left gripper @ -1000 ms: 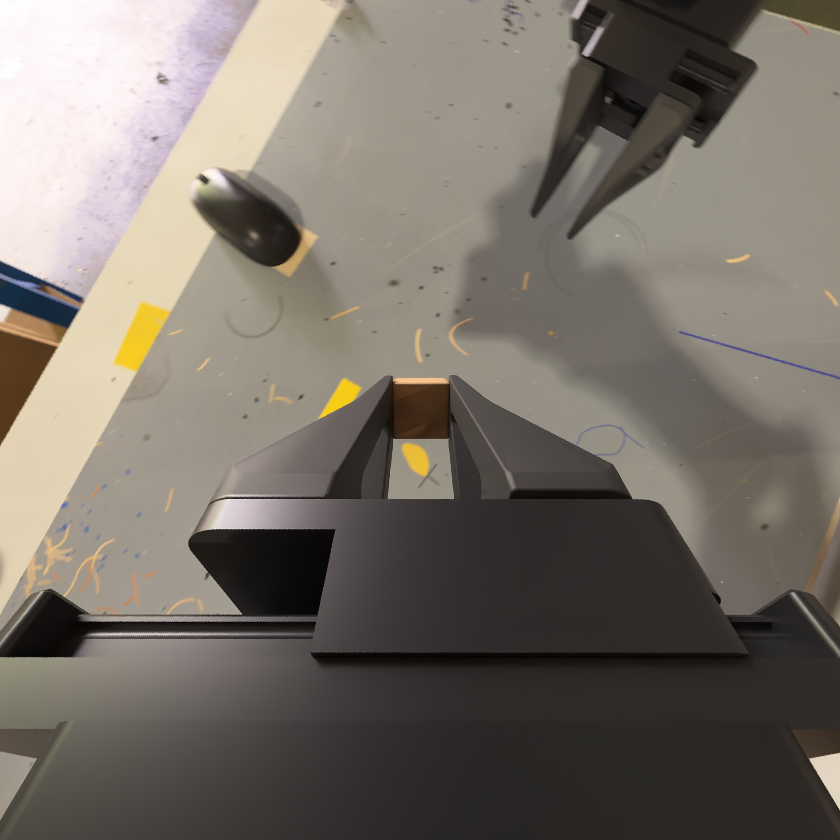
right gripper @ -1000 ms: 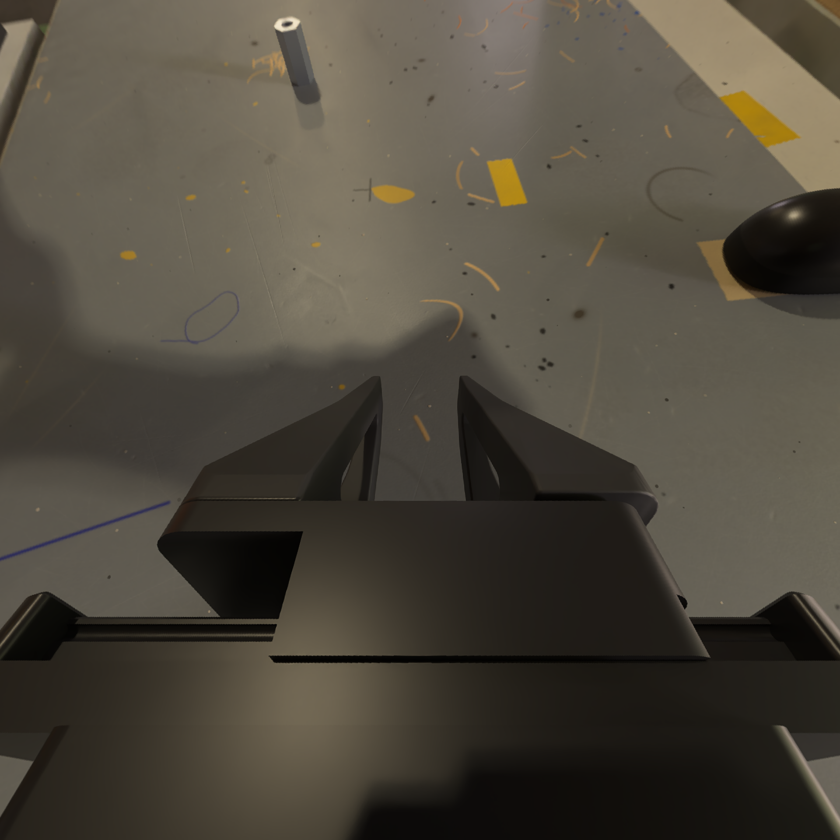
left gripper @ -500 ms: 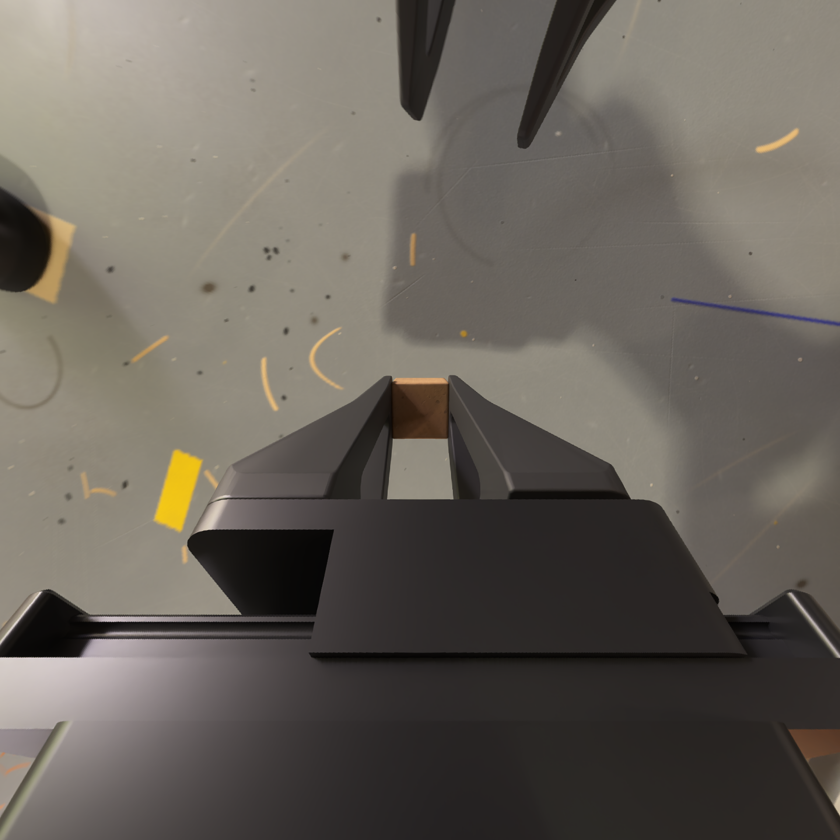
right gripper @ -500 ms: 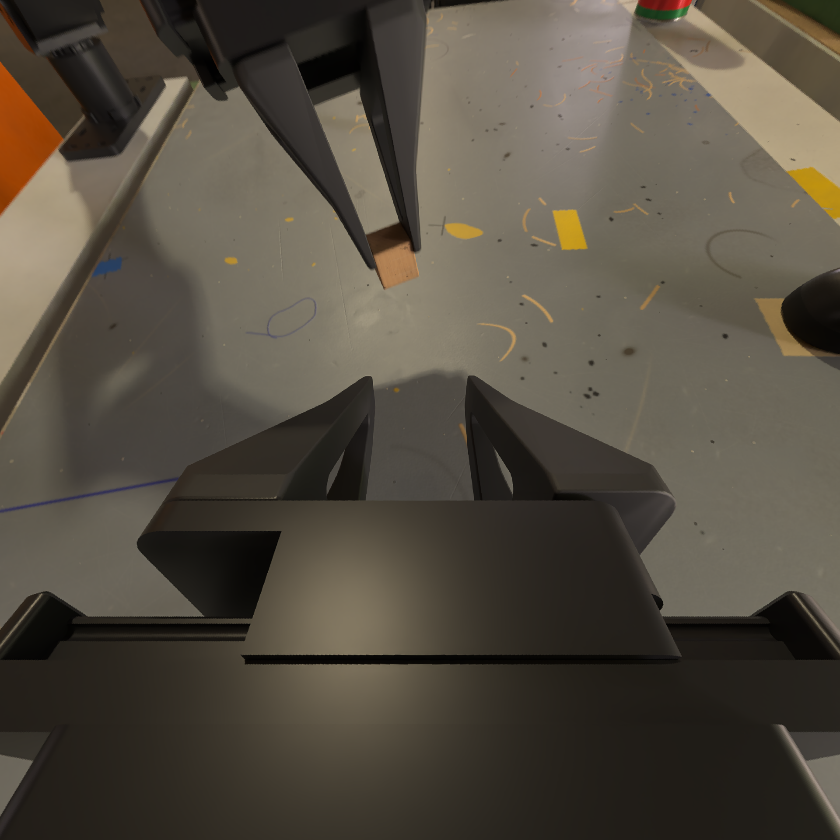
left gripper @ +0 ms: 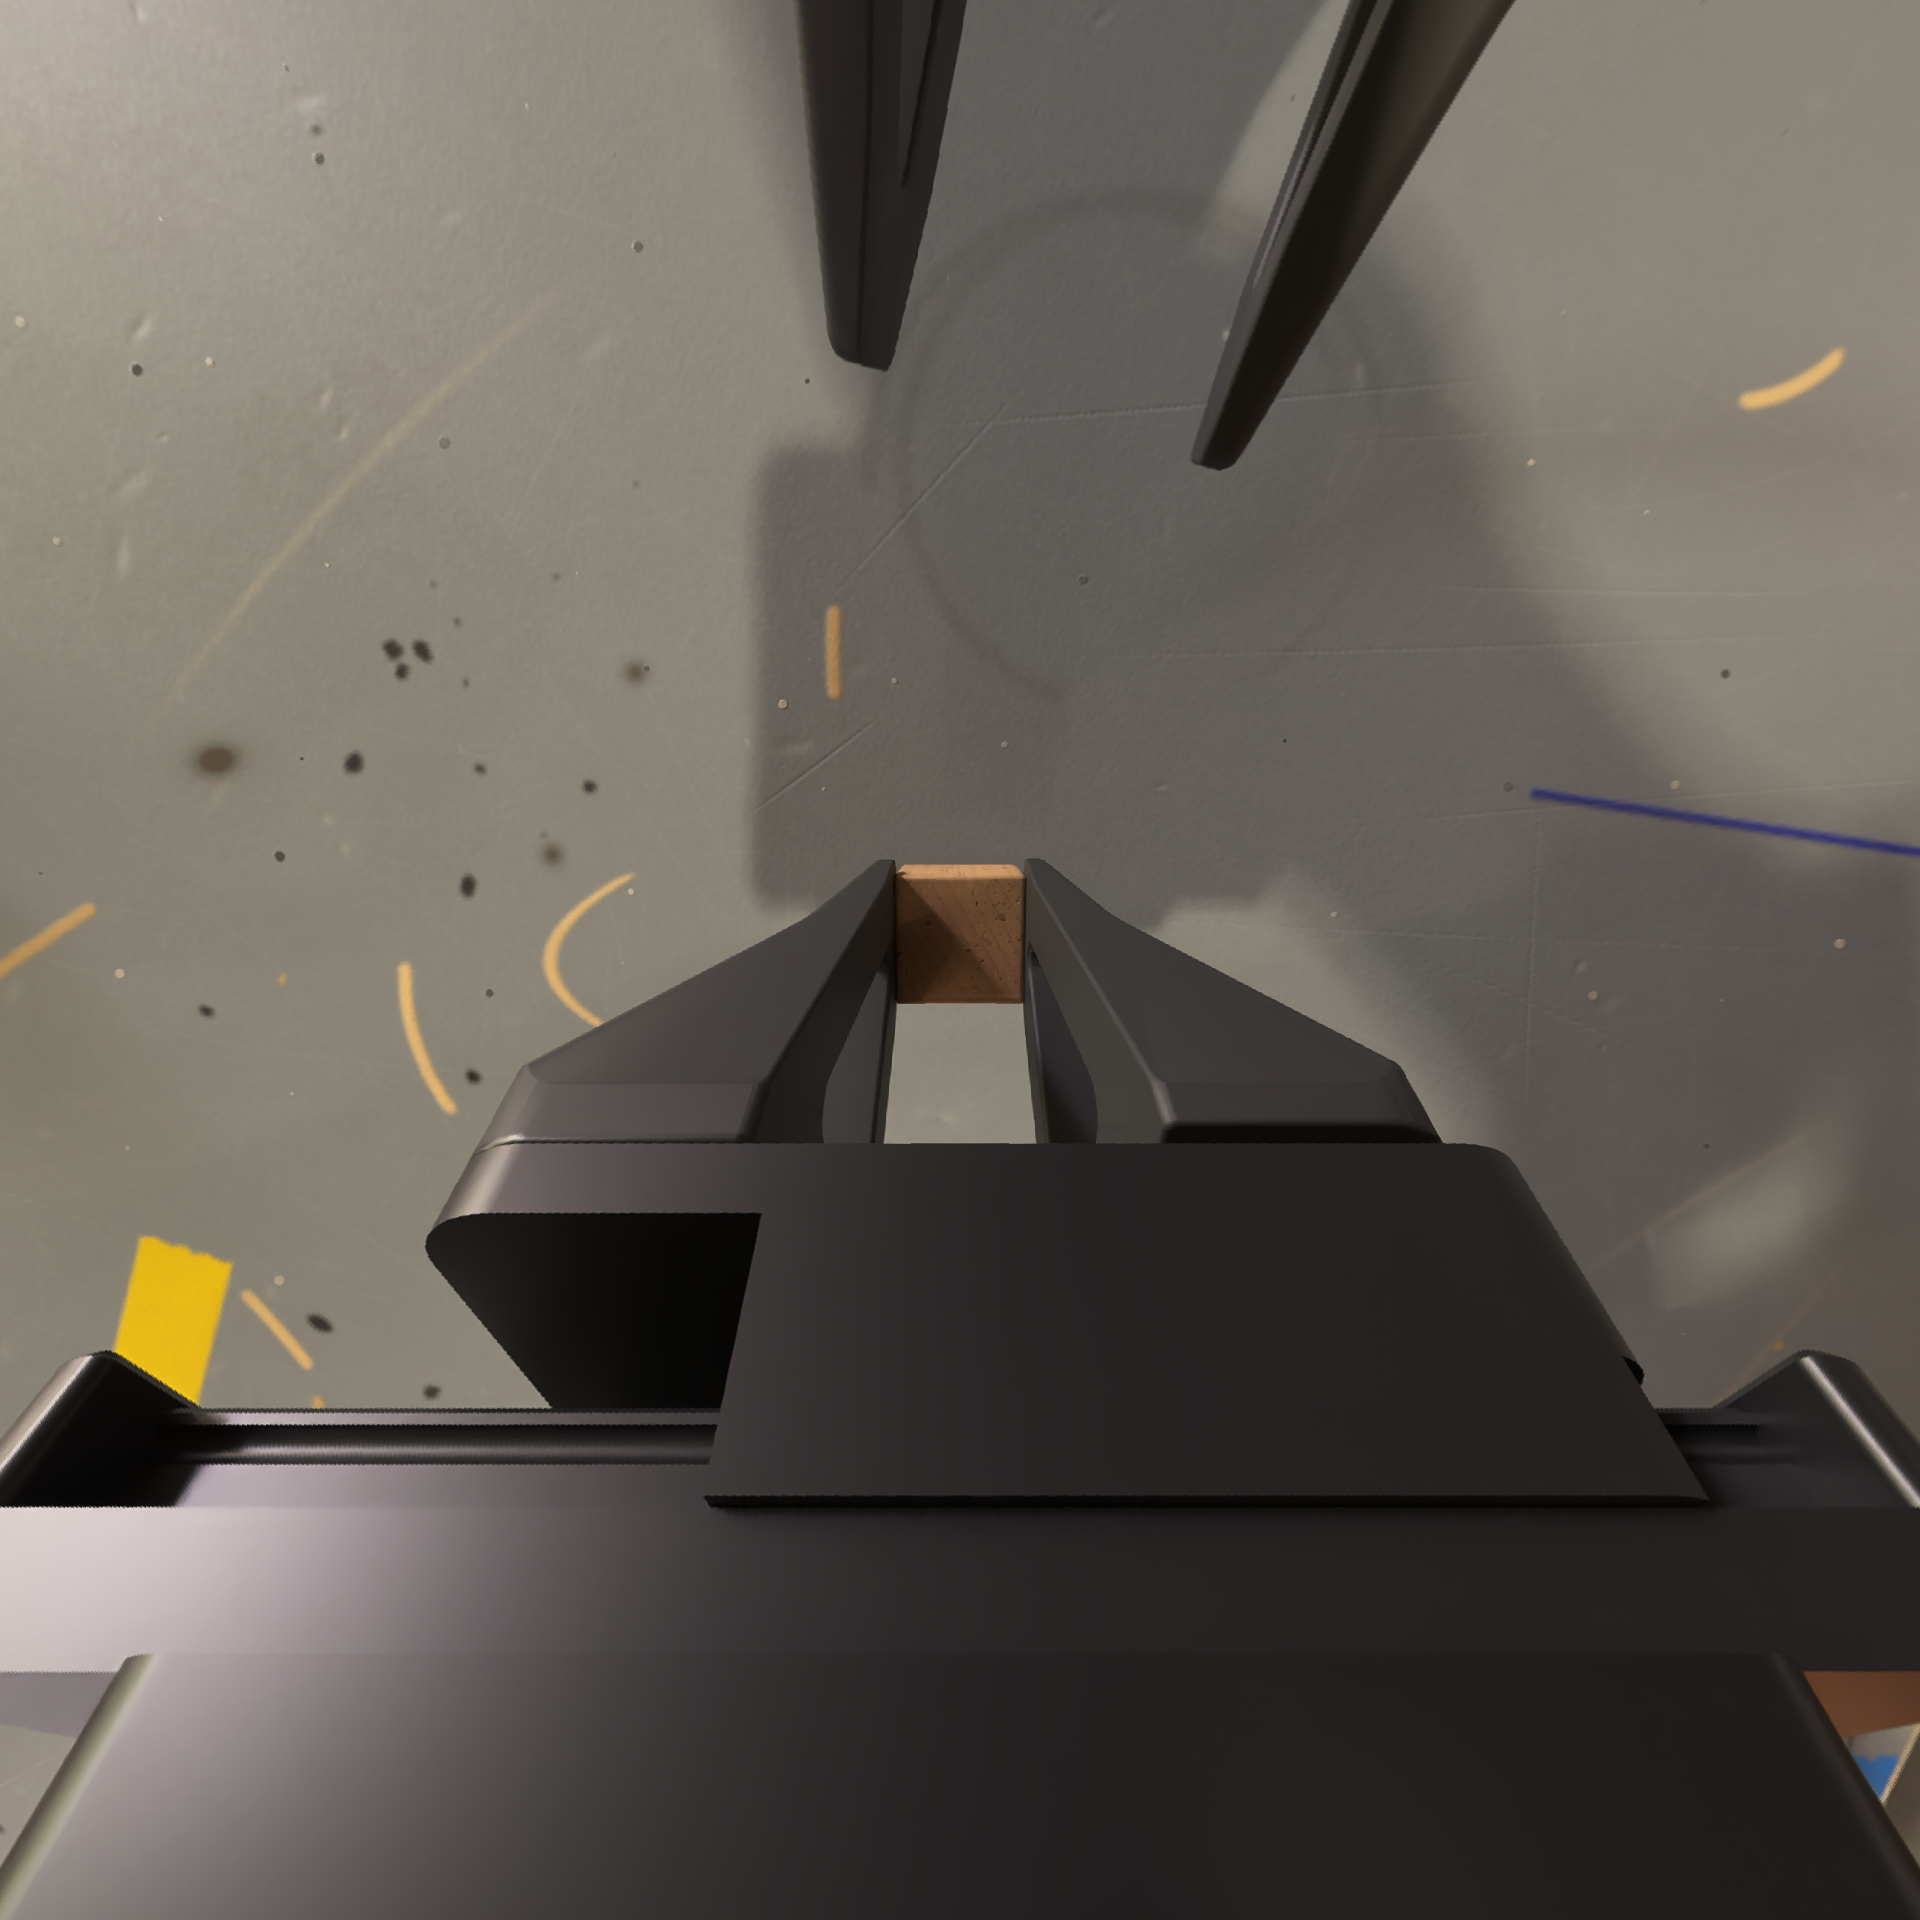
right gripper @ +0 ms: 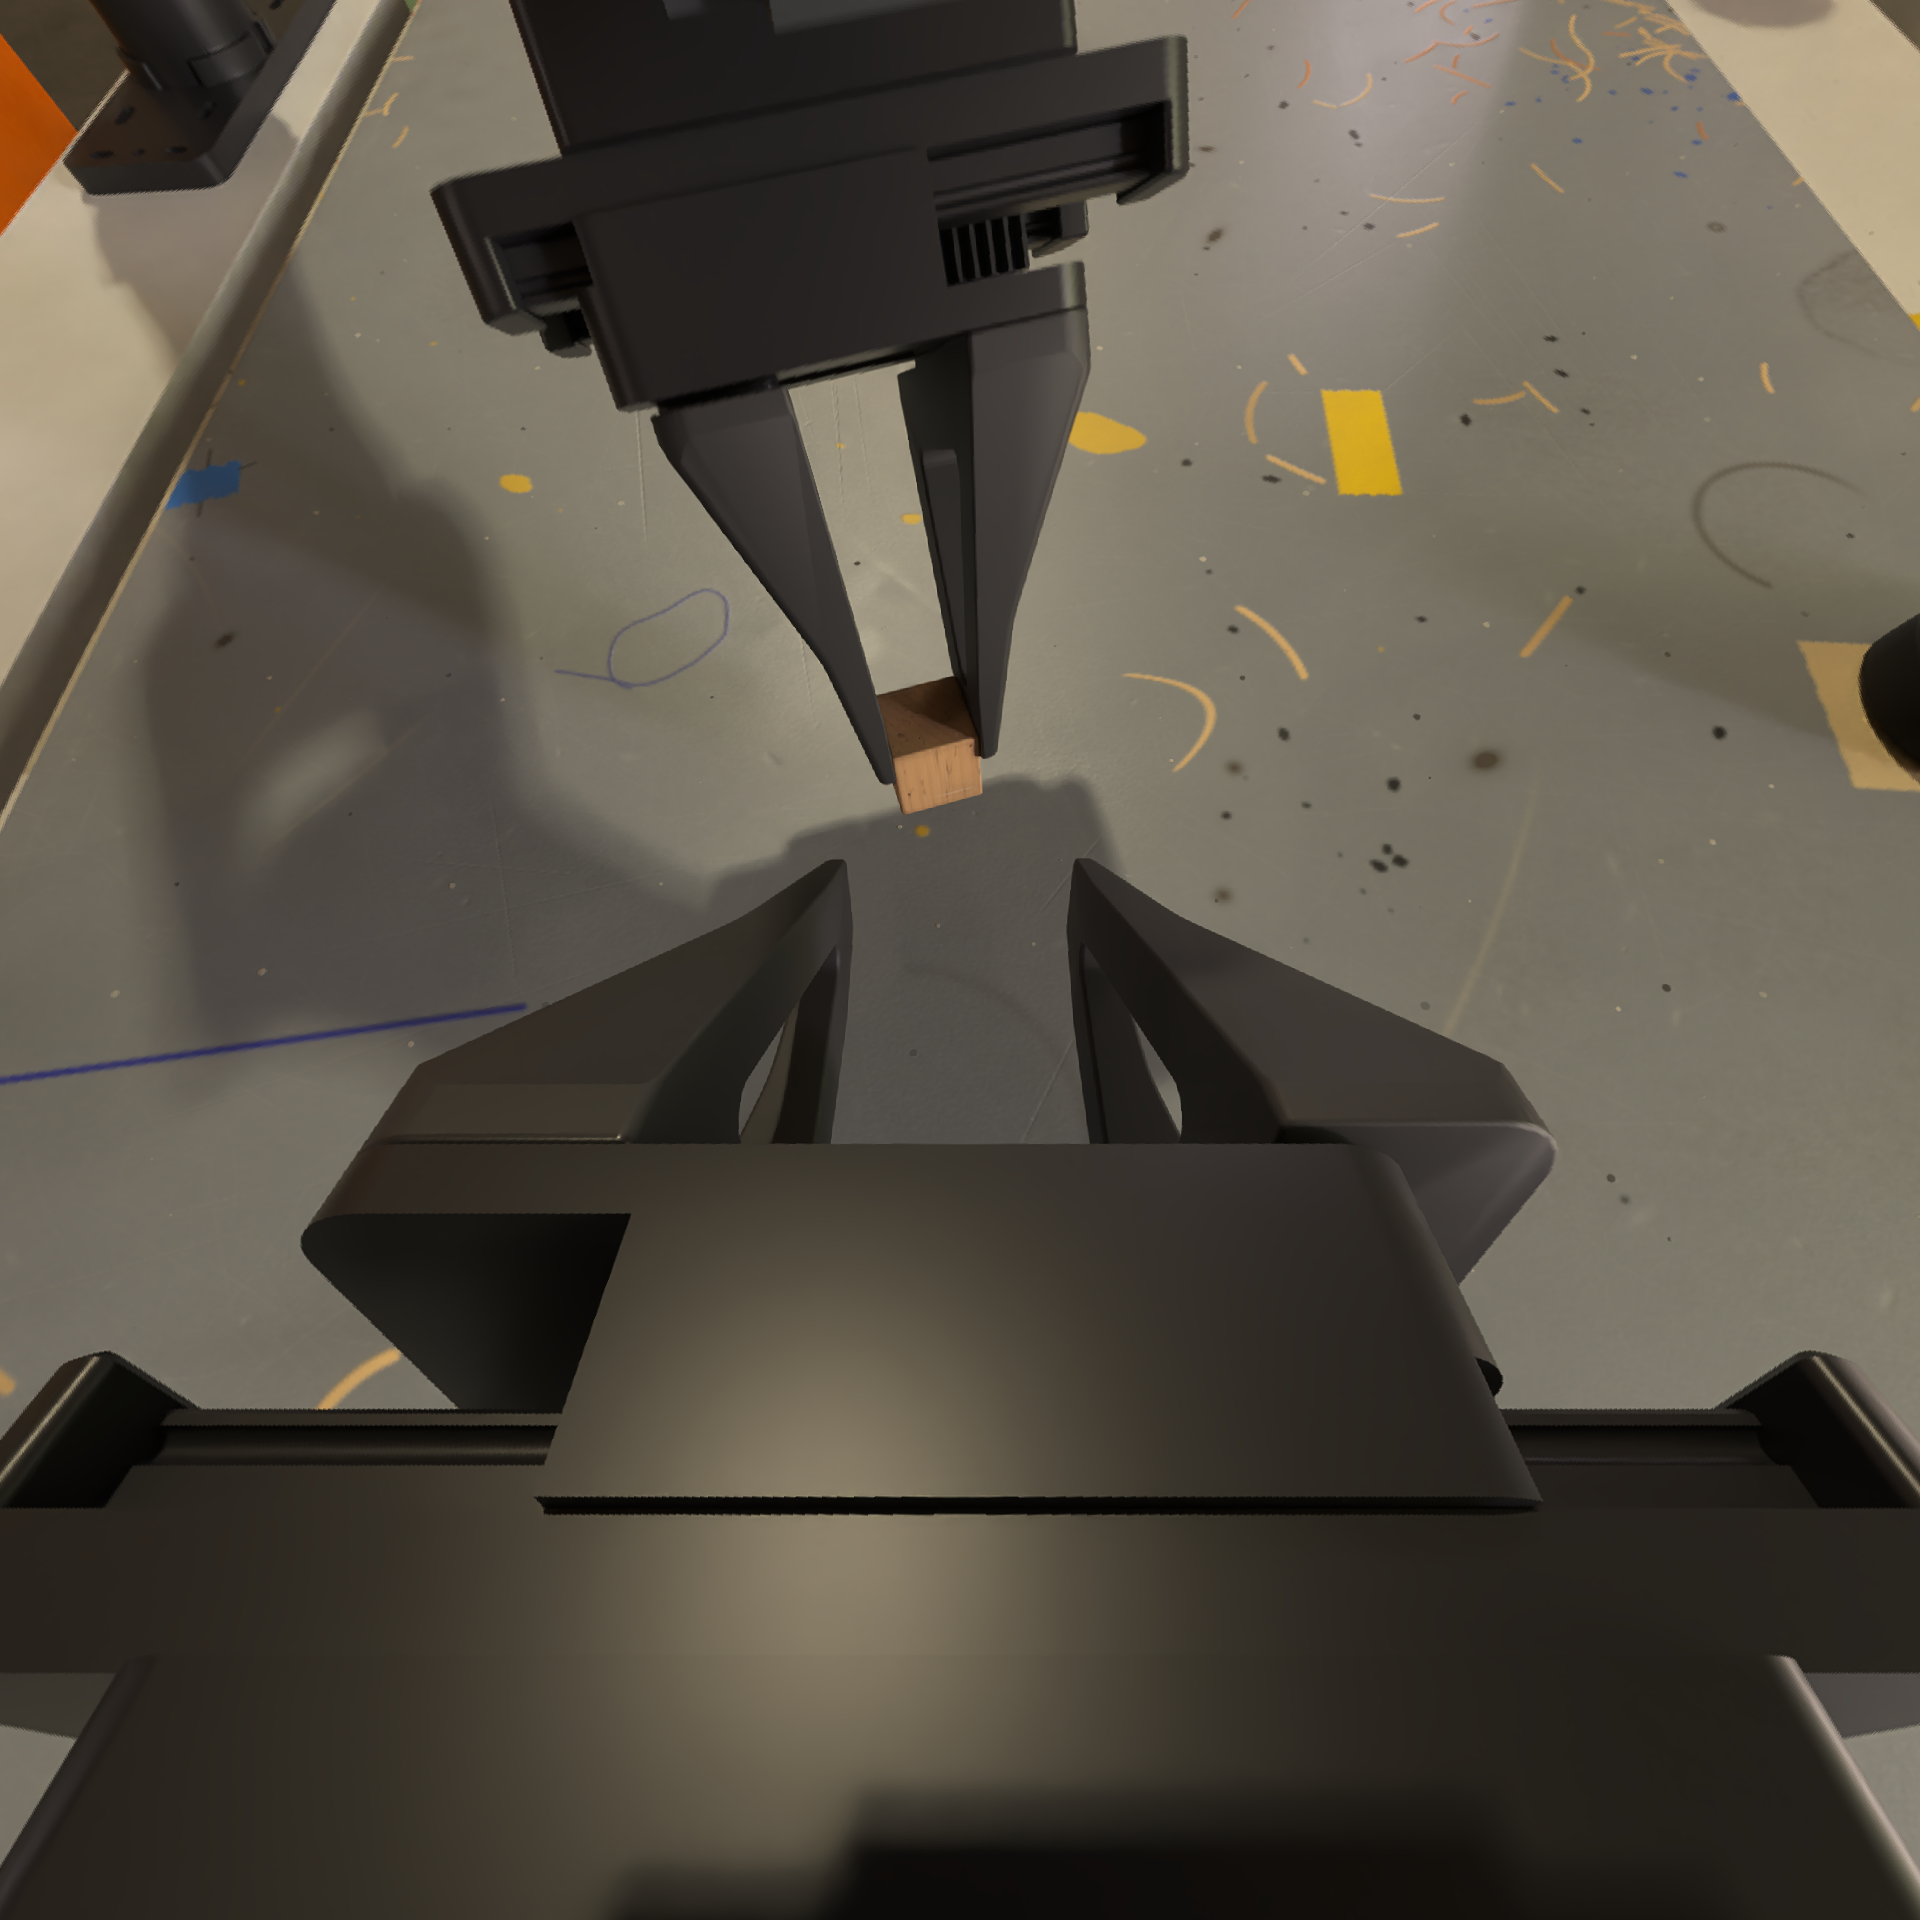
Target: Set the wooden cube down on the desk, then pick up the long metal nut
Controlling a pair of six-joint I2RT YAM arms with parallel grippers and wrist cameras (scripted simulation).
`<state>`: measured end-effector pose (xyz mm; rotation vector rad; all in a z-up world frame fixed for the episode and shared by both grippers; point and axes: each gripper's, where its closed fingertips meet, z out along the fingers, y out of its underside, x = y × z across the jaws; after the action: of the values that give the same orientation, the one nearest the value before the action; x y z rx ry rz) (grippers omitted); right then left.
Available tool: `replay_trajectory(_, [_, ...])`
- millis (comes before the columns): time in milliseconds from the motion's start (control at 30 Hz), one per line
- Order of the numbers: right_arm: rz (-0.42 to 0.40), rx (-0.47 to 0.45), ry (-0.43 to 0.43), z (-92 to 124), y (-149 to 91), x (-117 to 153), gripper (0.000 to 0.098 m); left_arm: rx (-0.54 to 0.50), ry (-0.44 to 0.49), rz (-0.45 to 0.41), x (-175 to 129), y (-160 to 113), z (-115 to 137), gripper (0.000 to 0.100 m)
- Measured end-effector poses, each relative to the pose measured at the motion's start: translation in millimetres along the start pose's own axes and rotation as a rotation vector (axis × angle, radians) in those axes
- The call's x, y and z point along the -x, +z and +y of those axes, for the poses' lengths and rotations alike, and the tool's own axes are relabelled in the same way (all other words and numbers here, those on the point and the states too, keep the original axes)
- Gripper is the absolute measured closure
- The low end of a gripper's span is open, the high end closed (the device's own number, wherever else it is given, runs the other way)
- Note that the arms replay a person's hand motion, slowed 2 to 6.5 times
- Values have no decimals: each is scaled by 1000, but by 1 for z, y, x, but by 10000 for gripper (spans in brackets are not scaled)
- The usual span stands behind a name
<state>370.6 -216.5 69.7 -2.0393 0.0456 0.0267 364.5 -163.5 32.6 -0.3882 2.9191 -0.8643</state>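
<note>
My left gripper [left gripper: 960, 868] is shut on the small wooden cube [left gripper: 958, 933], held at the fingertips above the grey desk [left gripper: 312, 468]. In the right wrist view the left gripper [right gripper: 935, 764] points down with the cube [right gripper: 933, 764] between its tips, just above the desk [right gripper: 1351, 935]. My right gripper [right gripper: 958, 868] is open and empty, its tips just short of the cube. Its two fingers [left gripper: 868, 208] hang down at the top of the left wrist view. The long metal nut is not in view.
A black rounded object [right gripper: 1896, 696] on a tan patch sits at the right edge of the right wrist view. Yellow tape [right gripper: 1359, 442], pen marks and wood shavings dot the desk. A black base [right gripper: 177, 114] stands at the far left on the pale desk border.
The two grippers have closed in on each other. The left gripper with the cube now fills the upper middle of the right wrist view, nearer the right gripper's tips. The right fingers spread slightly.
</note>
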Motion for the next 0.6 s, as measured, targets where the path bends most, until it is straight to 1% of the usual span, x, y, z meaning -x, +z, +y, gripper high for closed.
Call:
replay_trajectory(300, [-5, 13, 6, 1, 2, 1, 626, 54, 6, -2, 0, 11, 8, 802])
replay_trajectory(500, [-7, 24, 10, 3, 3, 0, 626, 67, 9, 3, -1, 12, 9, 802])
replay_trajectory(533, [-7, 25, 10, 3, 3, 0, 626, 66, 9, 5, -1, 12, 9, 796])
replay_trajectory(567, [-6, 26, 9, 3, 3, 0, 627, 65, 8, 7, -2, 12, 9, 766])
replay_trajectory(600, [-6, 26, 9, 4, 3, 0, 627, 63, 8, 10, -2, 12, 8, 713])
